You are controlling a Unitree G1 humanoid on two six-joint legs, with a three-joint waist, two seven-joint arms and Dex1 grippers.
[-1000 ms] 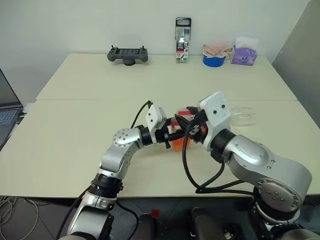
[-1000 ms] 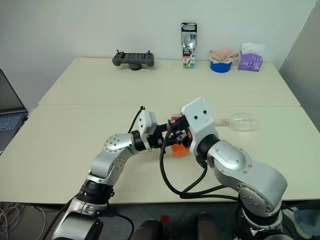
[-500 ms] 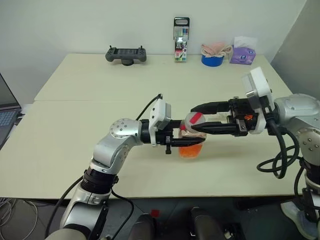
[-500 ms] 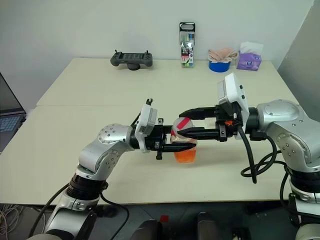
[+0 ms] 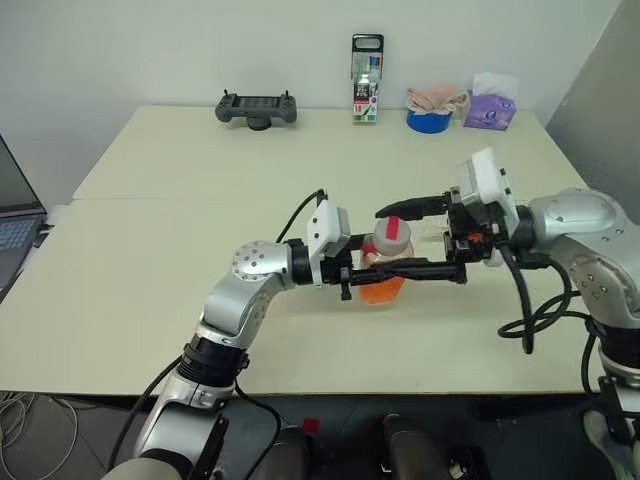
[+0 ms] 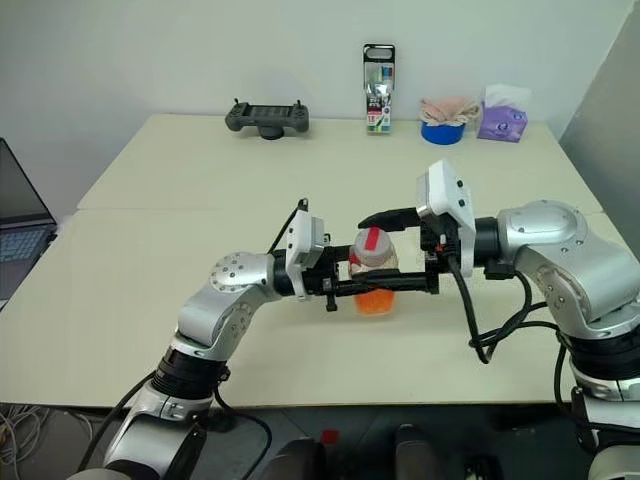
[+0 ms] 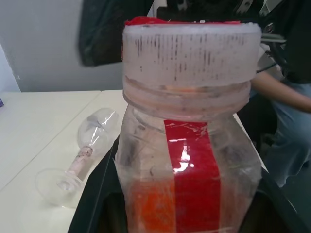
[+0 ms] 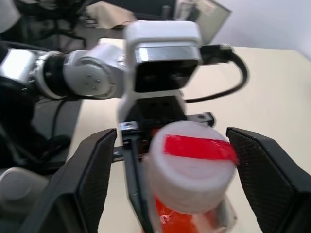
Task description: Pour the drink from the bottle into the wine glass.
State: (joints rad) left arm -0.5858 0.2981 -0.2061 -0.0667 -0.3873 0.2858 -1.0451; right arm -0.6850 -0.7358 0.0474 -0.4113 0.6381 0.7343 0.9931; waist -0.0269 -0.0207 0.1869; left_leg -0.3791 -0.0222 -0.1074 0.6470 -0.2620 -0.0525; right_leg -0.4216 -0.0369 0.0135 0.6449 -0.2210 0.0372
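Note:
The bottle (image 5: 380, 288) stands upright over the front middle of the table, with the orange-red drink (image 7: 150, 208) in its lower part. My left gripper (image 5: 368, 275) reaches in level from the left and is shut on the bottle's body. The white cap (image 8: 187, 165) with its red band is on. From the right, my right gripper (image 5: 386, 240) is open with one finger on each side of the cap, and a gap shows only on the left side in the right wrist view. The wine glass (image 7: 82, 155) lies on its side on the table to the right of the bottle.
Along the table's far edge stand a game controller (image 5: 256, 108), a box of coloured pens (image 5: 366, 80), a blue tape roll (image 5: 428, 121) and a purple tissue pack (image 5: 488, 110). A laptop (image 5: 12, 235) sits at the left. A person (image 7: 286, 111) is past the table's right side.
My right arm swung out from in front of the bottle to the right side, and its jaws spread wider around the cap. The left gripper kept hold of the bottle.

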